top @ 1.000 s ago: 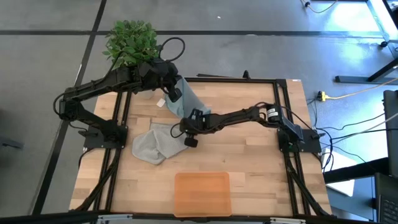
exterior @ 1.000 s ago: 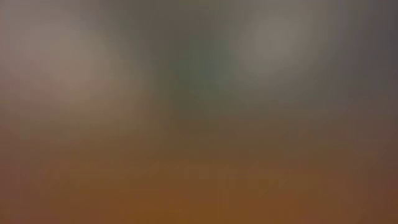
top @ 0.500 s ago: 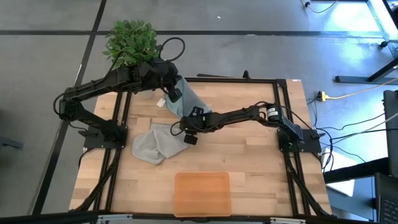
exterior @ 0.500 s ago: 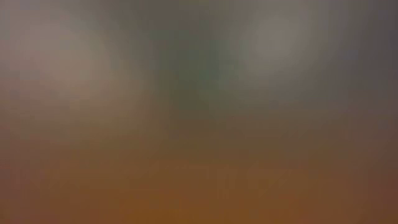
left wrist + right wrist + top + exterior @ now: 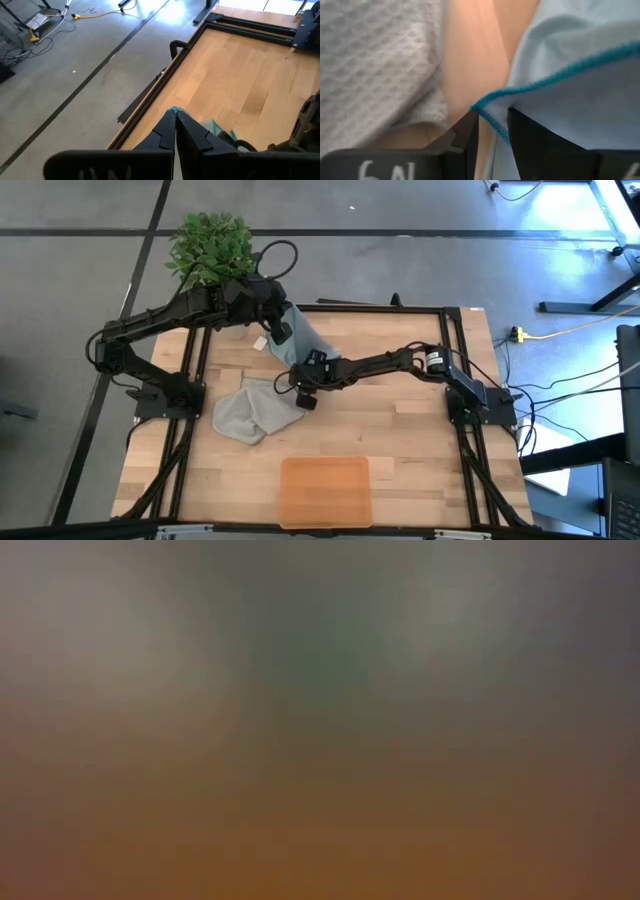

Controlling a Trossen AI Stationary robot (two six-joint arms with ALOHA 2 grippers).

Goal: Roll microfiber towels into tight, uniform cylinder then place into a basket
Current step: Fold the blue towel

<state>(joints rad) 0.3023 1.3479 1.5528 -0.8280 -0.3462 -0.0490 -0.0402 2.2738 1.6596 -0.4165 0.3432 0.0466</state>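
Note:
The pale blue-teal towel [image 5: 308, 342] is raised at one corner by my left gripper [image 5: 285, 330], which is shut on it near the table's far left; the towel slopes down to the wood. My right gripper [image 5: 298, 387] is at the towel's low end, narrowly open, with the teal-hemmed edge [image 5: 492, 119] between its two fingers. The light grey towel [image 5: 248, 412] lies crumpled on the table just left of it and shows in the right wrist view [image 5: 375, 65]. The orange tray [image 5: 325, 491] sits at the near edge. The low view is a blur. My left gripper pinches a corner of the blue towel [image 5: 173, 110] between its two shut fingers [image 5: 192, 134]; only the teal hem shows past their tips. The corner is lifted clear, and the rest of the towel [image 5: 220, 131] hangs down from the fingers toward the table. My right gripper has one finger [image 5: 468, 131] on each side of the towel's hemmed corner [image 5: 476, 106]; I cannot tell whether they touch it.
A green plant [image 5: 210, 248] stands beyond the table's far left corner, behind my left arm. Black frame rails [image 5: 445, 340] run along the table's sides. Bare wood [image 5: 400, 430] lies between the towels and the tray.
My right gripper has gone a little toward the table's far left, closer to the blue towel's low corner. My left gripper and both towels have kept their places.

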